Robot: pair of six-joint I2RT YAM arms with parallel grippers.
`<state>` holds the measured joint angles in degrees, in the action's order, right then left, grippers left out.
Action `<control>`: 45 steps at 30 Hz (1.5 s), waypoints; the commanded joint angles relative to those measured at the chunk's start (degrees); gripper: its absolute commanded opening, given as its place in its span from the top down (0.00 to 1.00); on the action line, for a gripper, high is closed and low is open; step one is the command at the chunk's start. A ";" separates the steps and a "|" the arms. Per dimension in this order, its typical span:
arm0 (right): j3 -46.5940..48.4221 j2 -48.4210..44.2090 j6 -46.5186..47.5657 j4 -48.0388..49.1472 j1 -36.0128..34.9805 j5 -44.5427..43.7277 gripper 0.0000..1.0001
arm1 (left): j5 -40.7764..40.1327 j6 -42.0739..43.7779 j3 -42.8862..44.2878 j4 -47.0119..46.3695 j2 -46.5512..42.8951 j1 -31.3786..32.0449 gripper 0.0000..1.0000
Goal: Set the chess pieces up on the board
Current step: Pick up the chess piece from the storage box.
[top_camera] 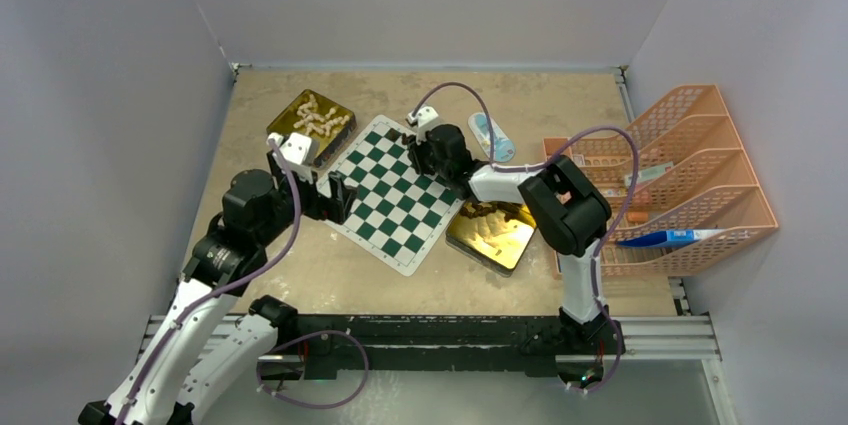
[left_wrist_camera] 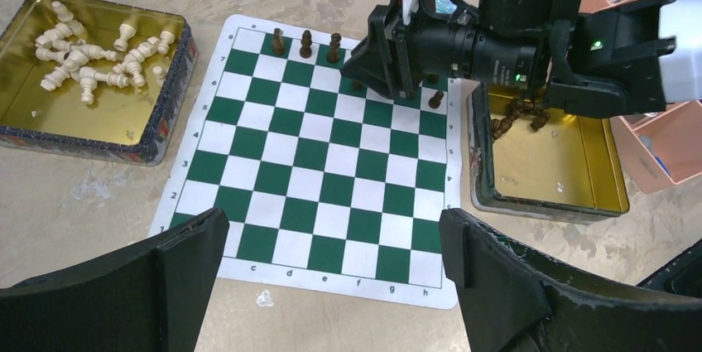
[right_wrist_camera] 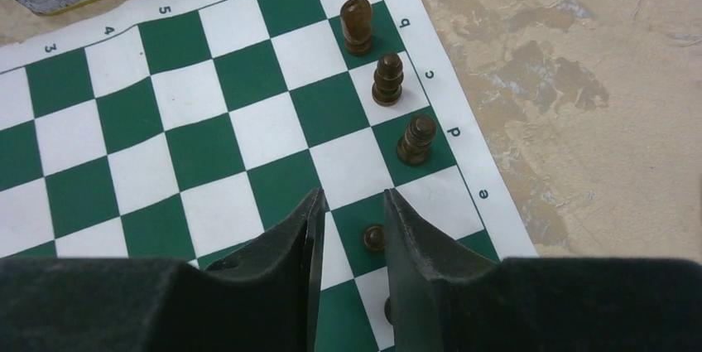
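Observation:
The green-and-white board (top_camera: 395,195) lies mid-table. Three dark brown chess pieces (right_wrist_camera: 387,79) stand in a row along its far edge, also seen in the left wrist view (left_wrist_camera: 305,43). A further one (left_wrist_camera: 436,99) stands alone nearer the right tin. My right gripper (right_wrist_camera: 352,196) hangs over that edge, jaws apart. A small brown piece (right_wrist_camera: 374,238) stands upright between its fingers, close to the right one, with a gap on the left. My left gripper (left_wrist_camera: 331,232) hovers wide open over the board's near edge, holding nothing.
A gold tin (top_camera: 311,120) of cream pieces (left_wrist_camera: 83,62) sits left of the board. A gold tin (left_wrist_camera: 546,149) with a few brown pieces (left_wrist_camera: 517,116) sits to its right. Orange stacked trays (top_camera: 680,175) stand at the right; a white-blue tube (top_camera: 492,137) lies beyond the board.

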<state>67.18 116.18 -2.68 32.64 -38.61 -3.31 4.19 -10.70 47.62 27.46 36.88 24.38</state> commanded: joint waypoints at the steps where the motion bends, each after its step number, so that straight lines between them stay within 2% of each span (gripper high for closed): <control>1: 2.47 -5.99 -1.98 -0.91 0.02 -1.09 0.65 | 0.87 0.93 -0.31 -2.07 0.19 -0.21 0.00; 6: 1.29 -11.44 -6.35 -4.74 0.03 -4.88 0.60 | 1.71 0.52 -0.51 -2.63 1.59 -0.22 0.00; 8: 1.60 -13.76 -9.14 -8.67 0.00 -7.03 0.41 | 3.03 0.46 -0.38 -2.52 2.58 -0.26 0.00; 9: 1.68 -14.77 -10.98 -10.81 0.01 -8.19 0.37 | 3.85 0.25 0.03 -2.07 3.06 -0.22 0.00; 13: 1.31 -19.86 -16.52 -18.80 0.11 -6.16 0.38 | 6.48 -1.12 0.91 -0.85 5.13 -0.24 0.00; 16: -0.02 -24.29 -20.63 -23.16 0.11 -5.12 0.39 | 4.40 -2.98 1.00 0.36 5.91 -0.23 0.00; 18: -2.28 -27.80 -24.66 -25.01 0.11 -7.43 0.41 | 3.81 -3.61 0.90 0.84 6.19 -0.22 0.00; 21: -4.98 -32.27 -38.50 -31.90 0.07 -17.25 0.51 | 4.86 -3.40 1.36 1.77 6.57 -0.21 0.00; 23: -5.49 -34.15 -47.80 -40.11 0.11 -22.41 0.59 | 4.82 -2.72 1.19 1.78 6.44 -0.23 0.00; 26: -5.69 -36.37 -59.07 -51.18 0.11 -27.17 0.74 | 4.37 -2.40 0.72 1.79 5.58 -0.21 0.00; 31: -10.67 -40.67 -68.07 -55.64 0.11 -28.10 0.73 | 5.08 -1.93 -0.51 0.04 4.04 -0.21 0.00; 38: -13.94 -37.40 -81.62 -61.67 0.11 -29.49 0.73 | 7.26 -0.78 0.04 0.07 5.17 -0.21 0.00; 45: -13.29 -32.97 -85.61 -59.96 0.18 -30.43 0.70 | 7.42 -0.53 -0.54 -0.35 4.03 -0.13 0.00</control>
<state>52.95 81.69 -82.32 -26.28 -38.54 -30.30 10.55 -12.38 47.09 29.67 42.09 24.38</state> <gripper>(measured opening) 0.300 0.998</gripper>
